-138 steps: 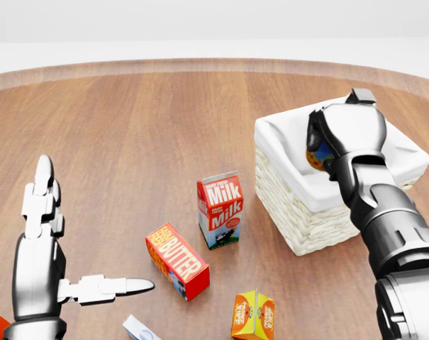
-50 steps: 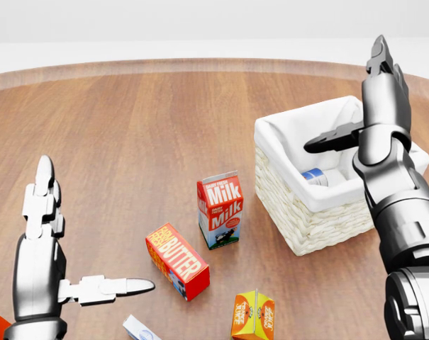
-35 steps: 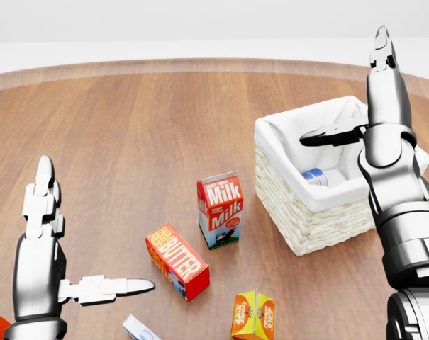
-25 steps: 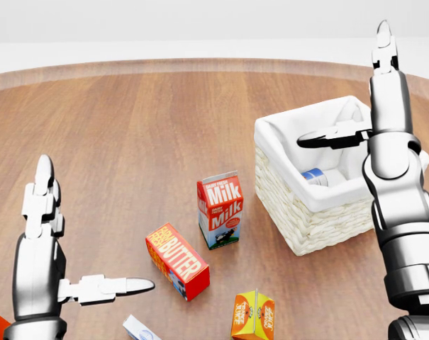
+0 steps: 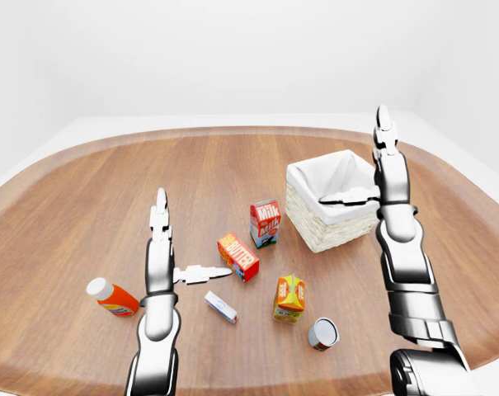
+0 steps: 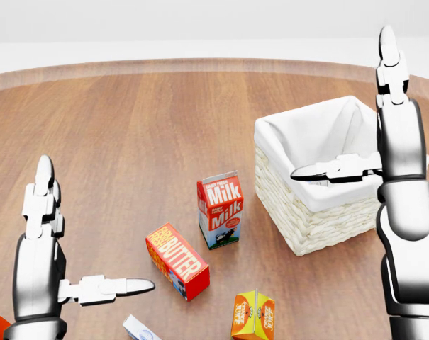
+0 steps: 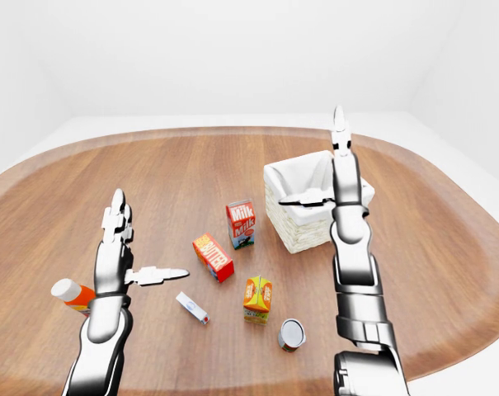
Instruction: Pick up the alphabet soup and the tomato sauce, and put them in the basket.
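Presently the wooden bench (image 5: 84, 198) carries a milk carton (image 6: 220, 210) upright just left of the white-lined basket (image 6: 310, 212), with a butter box (image 6: 177, 261) lying below it and a juice carton (image 5: 289, 297) lower still. A small white packet (image 5: 221, 307) lies beside the left hand (image 6: 42, 249), and an orange bottle (image 5: 111, 297) lies on its side further left. A can (image 5: 322, 333), its label unreadable, stands upright below the juice carton, well apart from the basket. The left hand is spread flat and empty. The right hand (image 6: 388, 142) stands over the basket's right rim, fingers extended, holding nothing. Compared with 2.8 seconds ago, that hand has let go of the can it held inside the basket and risen; the can seen in the liner a second ago is now hidden behind the thumb.
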Robot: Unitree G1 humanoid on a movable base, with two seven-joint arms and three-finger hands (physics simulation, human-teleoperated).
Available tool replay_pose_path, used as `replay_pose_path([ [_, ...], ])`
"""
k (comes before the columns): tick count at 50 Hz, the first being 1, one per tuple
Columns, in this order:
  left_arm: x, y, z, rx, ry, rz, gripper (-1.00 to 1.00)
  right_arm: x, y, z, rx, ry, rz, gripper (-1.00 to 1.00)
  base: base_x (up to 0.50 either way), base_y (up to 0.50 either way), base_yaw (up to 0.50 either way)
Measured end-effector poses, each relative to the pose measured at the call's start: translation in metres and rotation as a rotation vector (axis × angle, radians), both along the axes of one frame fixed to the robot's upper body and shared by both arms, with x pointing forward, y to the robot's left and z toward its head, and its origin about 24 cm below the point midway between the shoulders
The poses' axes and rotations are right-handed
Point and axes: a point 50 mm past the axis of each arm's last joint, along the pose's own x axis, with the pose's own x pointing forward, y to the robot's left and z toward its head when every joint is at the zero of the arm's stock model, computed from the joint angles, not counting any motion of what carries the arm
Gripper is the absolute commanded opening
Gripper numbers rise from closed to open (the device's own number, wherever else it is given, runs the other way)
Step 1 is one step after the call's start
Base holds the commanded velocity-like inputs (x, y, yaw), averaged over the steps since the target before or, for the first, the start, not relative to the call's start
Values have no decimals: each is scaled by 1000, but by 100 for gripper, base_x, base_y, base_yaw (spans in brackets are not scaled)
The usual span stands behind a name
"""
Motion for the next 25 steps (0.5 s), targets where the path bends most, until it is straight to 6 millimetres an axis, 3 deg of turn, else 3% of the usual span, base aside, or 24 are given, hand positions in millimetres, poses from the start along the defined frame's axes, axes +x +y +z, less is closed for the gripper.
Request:
replay_pose_path([
  [25, 0, 0, 0, 1, -1, 0, 100, -65, 11, -7, 21, -70, 99, 100, 0, 0, 0],
])
